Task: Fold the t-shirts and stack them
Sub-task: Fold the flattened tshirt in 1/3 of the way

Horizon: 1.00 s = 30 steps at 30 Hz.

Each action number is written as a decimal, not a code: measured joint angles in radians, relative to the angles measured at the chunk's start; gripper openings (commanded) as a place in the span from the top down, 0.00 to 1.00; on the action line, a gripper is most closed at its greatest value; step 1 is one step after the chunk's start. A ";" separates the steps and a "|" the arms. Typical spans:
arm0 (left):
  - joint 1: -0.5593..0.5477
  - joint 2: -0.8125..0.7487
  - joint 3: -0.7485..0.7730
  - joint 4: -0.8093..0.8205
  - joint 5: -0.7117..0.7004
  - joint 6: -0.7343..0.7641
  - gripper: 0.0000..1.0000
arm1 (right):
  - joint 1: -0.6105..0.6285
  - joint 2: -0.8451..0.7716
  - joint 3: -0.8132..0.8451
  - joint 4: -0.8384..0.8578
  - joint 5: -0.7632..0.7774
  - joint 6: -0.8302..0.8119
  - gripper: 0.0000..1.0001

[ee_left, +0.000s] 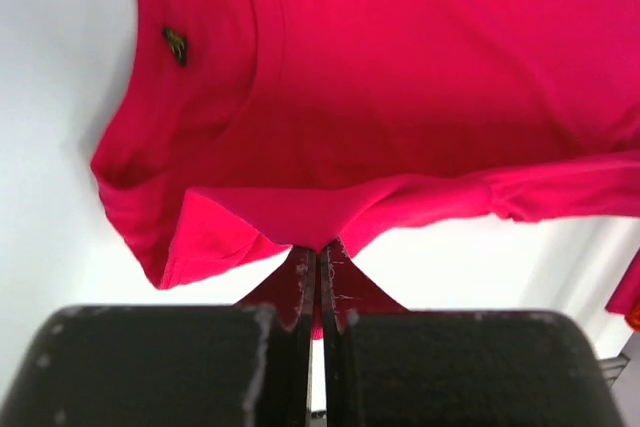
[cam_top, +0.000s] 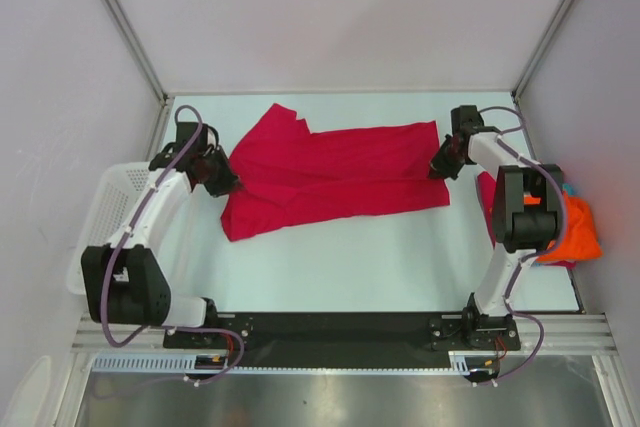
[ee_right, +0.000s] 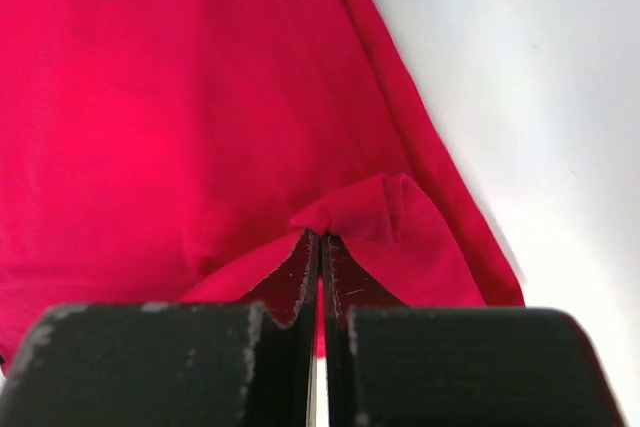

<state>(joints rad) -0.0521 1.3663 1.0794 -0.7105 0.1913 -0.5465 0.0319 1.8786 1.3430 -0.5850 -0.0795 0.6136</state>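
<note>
The crimson red cloth t-shirt [cam_top: 335, 172] lies spread on the pale white table [cam_top: 350, 257], stretched between the two pincers. Each pincer holds one end of it.

The left pincer [cam_top: 222, 184] is closed on the shirt. In its wrist view the two black fingers [ee_left: 300, 282] stand pressed together, and a small fold of the red hem is pinched between their tips [ee_left: 318, 257]. Ahead of this pincer the shirt [ee_left: 400, 77] fills most of the view. A small dark mark [ee_left: 175, 44] sits on the cloth, ahead and to the left of the tips. Bare table [ee_left: 50, 97] shows further to the left.

The right pincer [cam_top: 440, 169] is also closed on the shirt. A little bunched ridge of red cloth rises just at its tips [ee_right: 320, 242], gripped between them. Ahead and to the left of this pincer the shirt [ee_right: 150, 97] lies flat; to the right its edge runs slanted, with bare table [ee_right: 530, 67] beyond it.

Seen from above, one part of the shirt – it looks like a sleeve – points to the far side of the table, nearer to the left pincer than to the right one.

Outward from the right pincer, behind the right arm, a pile of other shirts [cam_top: 578, 227] rests at the table edge – mostly orange, with a sliver of teal. Outward from the left pincer, beside the left arm, stands a white plastic lattice basket [cam_top: 100, 212].
</note>
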 measured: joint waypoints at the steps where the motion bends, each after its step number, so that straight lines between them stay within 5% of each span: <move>1: 0.008 0.015 0.010 0.006 0.004 0.003 1.00 | 0.000 0.016 0.005 0.003 -0.003 0.000 1.00; 6: 0.033 0.119 0.044 0.045 0.029 0.008 0.98 | 0.001 0.088 0.025 0.014 -0.016 0.005 1.00; 9: 0.037 0.195 0.057 0.065 0.050 0.013 0.74 | 0.002 0.114 0.032 0.017 -0.016 0.008 0.94; 13: 0.039 0.277 0.067 0.096 0.092 0.029 0.29 | 0.002 0.127 0.056 0.013 -0.015 0.010 0.78; 15: 0.040 0.295 0.067 0.107 0.105 0.030 0.18 | 0.003 0.129 0.061 0.015 -0.015 0.003 0.73; 30: 0.040 0.205 0.018 0.132 0.119 0.032 0.15 | 0.048 0.140 0.133 0.009 0.030 -0.032 0.63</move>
<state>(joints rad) -0.0120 1.5715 1.0977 -0.5781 0.3103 -0.5140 0.0795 2.0190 1.4761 -0.5758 -0.0498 0.5812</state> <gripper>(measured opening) 0.842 0.371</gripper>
